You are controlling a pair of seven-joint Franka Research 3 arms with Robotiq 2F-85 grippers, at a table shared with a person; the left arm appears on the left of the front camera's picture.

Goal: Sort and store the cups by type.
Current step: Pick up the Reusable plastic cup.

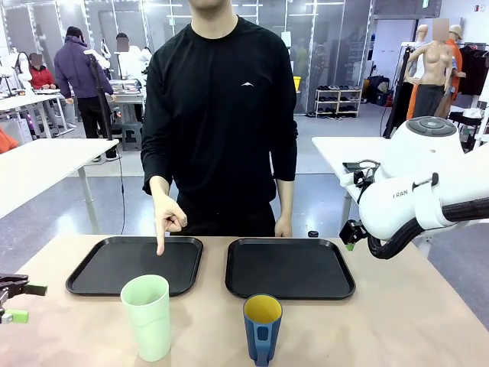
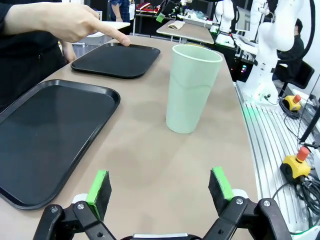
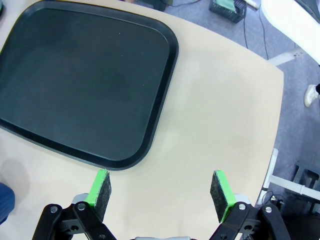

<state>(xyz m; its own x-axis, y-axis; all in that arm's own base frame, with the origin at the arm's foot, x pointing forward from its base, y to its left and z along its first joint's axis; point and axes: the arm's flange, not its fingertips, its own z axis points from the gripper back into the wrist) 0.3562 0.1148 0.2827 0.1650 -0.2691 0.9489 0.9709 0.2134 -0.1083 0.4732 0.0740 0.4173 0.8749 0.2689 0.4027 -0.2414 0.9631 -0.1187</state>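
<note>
The pale mint-green tumbler (image 1: 146, 316) stands upright on the table in front of the left black tray (image 1: 136, 264). In the left wrist view the tumbler (image 2: 192, 90) is well ahead of my open left gripper (image 2: 160, 187), nothing between the pads. My left gripper (image 1: 15, 302) sits at the table's left edge. The dark blue mug (image 1: 263, 327), yellow inside, handle toward me, stands before the right tray (image 1: 290, 267). My right gripper (image 3: 160, 192) hangs open over bare table beside that tray (image 3: 85, 80); a sliver of the mug (image 3: 5, 200) shows at the left edge.
The person stands at the far side, one hand (image 1: 166, 218) pointing a finger down at the left tray. Both trays hold nothing. My right arm (image 1: 416, 195) hovers above the table's right side. Cables and a robot base (image 2: 270, 55) lie beyond the table edge.
</note>
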